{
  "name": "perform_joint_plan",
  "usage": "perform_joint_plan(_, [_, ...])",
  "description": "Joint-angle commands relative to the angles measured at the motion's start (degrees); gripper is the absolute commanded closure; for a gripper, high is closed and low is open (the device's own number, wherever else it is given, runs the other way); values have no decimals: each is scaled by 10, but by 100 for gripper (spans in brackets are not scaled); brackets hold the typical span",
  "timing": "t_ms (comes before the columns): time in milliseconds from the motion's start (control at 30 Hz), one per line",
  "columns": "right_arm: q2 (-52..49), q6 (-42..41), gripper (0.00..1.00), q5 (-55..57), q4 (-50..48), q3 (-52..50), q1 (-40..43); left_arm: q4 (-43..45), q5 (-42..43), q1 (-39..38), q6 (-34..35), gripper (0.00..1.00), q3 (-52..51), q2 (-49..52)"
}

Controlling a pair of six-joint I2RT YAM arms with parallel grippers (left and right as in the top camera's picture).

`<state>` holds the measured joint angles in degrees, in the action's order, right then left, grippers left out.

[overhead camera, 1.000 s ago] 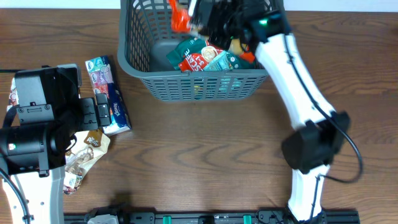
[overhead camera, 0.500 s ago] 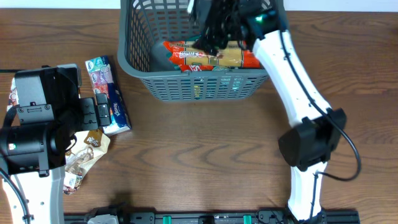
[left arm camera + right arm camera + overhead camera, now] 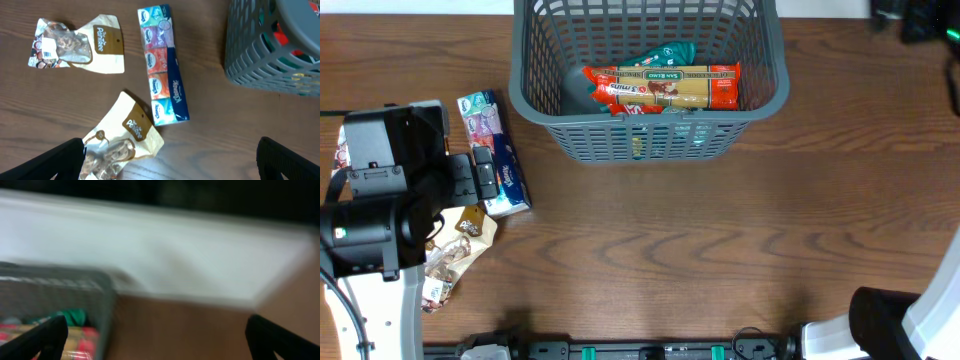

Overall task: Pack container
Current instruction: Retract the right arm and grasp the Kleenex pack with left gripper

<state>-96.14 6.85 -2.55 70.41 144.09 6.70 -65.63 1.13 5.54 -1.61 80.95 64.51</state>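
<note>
The container point(image 3: 645, 135) is a dark grey slotted basket at the back middle of the table. Inside it a long red pasta packet point(image 3: 665, 87) lies flat across a green packet point(image 3: 665, 55). My right gripper point(image 3: 160, 342) is open and empty, off the basket's right side over bare table; the basket's corner point(image 3: 102, 297) shows blurred at its left. Only its dark wrist point(image 3: 920, 18) shows in the overhead view, top right. My left gripper point(image 3: 170, 167) stands open and empty above a cream snack pouch point(image 3: 122, 142), far left of the basket point(image 3: 270, 55).
A long tissue multipack point(image 3: 495, 150) lies left of the basket, beside the left arm point(image 3: 385, 205). A second cream snack pouch point(image 3: 80, 42) lies further left of the tissue multipack point(image 3: 162, 65). The right arm's base point(image 3: 890, 325) stands at the front right.
My right gripper opened and let the red pasta packet drop into the basket, then swung away to the right, out of the basket. The left arm has not moved.
</note>
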Motion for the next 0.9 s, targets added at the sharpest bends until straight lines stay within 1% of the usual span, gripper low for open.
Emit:
perform_joint_plan(0, [-55,-102,1,11,62,-46,65,14,-1,3,9,1,10,26])
perform_joint_plan(100, [-73,-102,1,-14,78,-106,100,37,-1,3,9,1,10,58])
perform_joint_plan(233, [-98,-95,1,-30,54,-212,114,68,-1,3,9,1,10,112])
perform_joint_plan(367, [-120,-80,1,-39,-3,-327,111,84,-1,11,33,1,10,179])
perform_joint_plan(600, [-148,-65,1,-45,-123,-494,106,99,0,35,34,1,10,299])
perform_joint_plan(733, [-149,-46,1,-57,-201,-565,105,141,0,35,27,1,4,361])
perform_joint_plan(867, [-149,-33,1,-69,-235,-602,105,181,37,35,19,1,2,423])
